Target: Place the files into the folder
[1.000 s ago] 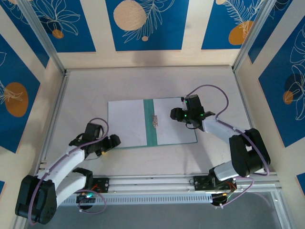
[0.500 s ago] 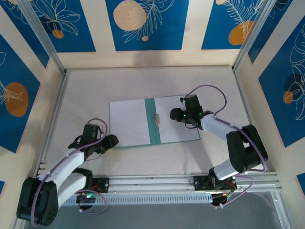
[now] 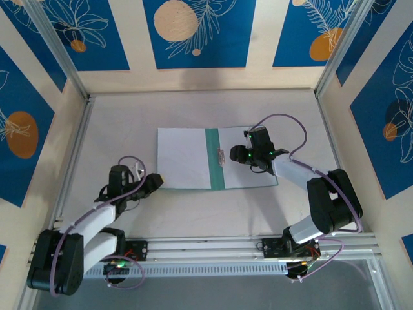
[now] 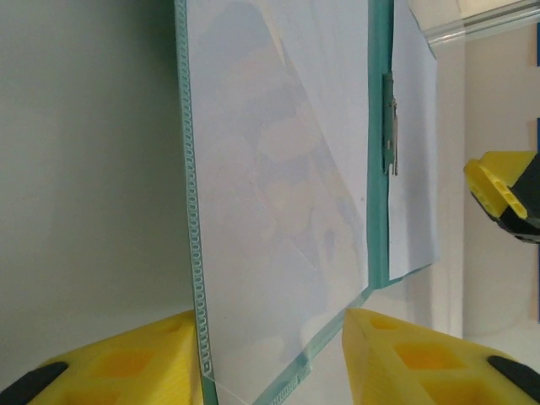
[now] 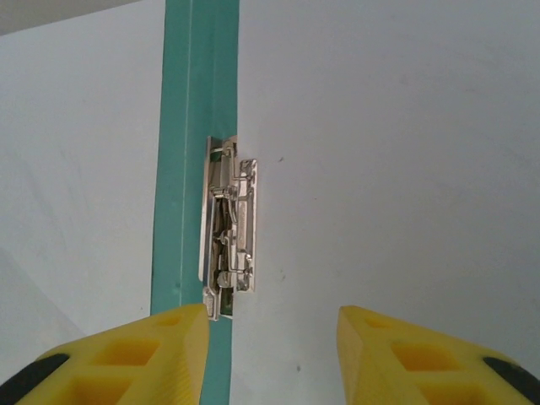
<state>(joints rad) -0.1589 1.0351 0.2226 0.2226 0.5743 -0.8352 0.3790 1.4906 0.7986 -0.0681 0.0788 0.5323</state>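
Teal folder: lay open and flat on the pale surface, with a metal clip fixed midway along its green spine.
Files: two white sheets rested on the open covers, one to the left of the clip and one to its right, the right sheet's edge meeting the clip.
Left fingers: yellow, low at the folder's near corner, well left of the clip, one either side of that corner. The ribbed cover edge touched one finger. They had not yet pinched the corner.
Right fingers: yellow, just right of the clip and pointing at it, spread apart and released over the right sheet, gripping nothing.
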